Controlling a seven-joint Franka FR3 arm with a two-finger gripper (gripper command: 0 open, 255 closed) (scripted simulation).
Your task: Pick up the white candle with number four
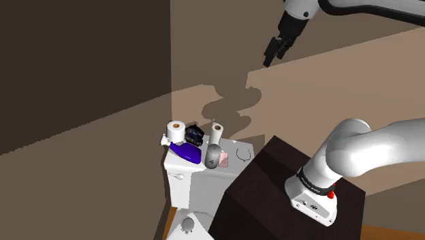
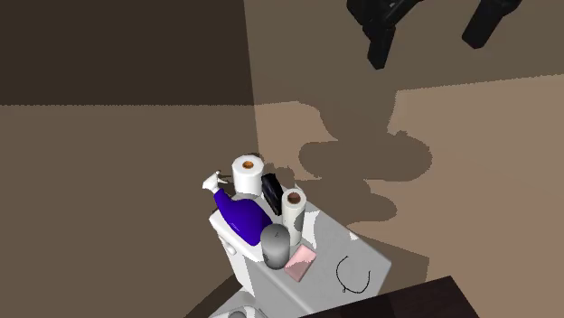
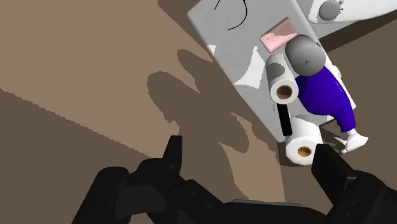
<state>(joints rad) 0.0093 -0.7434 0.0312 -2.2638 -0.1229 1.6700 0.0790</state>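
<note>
— Where do we stand? Our end effector (image 3: 247, 149) hangs high with its fingers spread wide and nothing between them, well off to one side of the toilet tank lid (image 2: 327, 238).

— And the candle? We can read no numeral on anything. Our best guess is the slim white cylinder (image 2: 294, 210) standing upright on the lid, between the black slab (image 2: 272, 193) and the grey rounded thing (image 2: 275, 246). The purple bottle (image 2: 242, 213) is just beside it.

— Crowded, then. We should centre over it first and come straight down with the fingers wide.

— Agreed. We should turn the wrist so the fingers enter the free gaps and don't knock the grey thing or the upright paper roll (image 2: 247, 171). We close low enough for a firm hold, then lift vertically.
</note>
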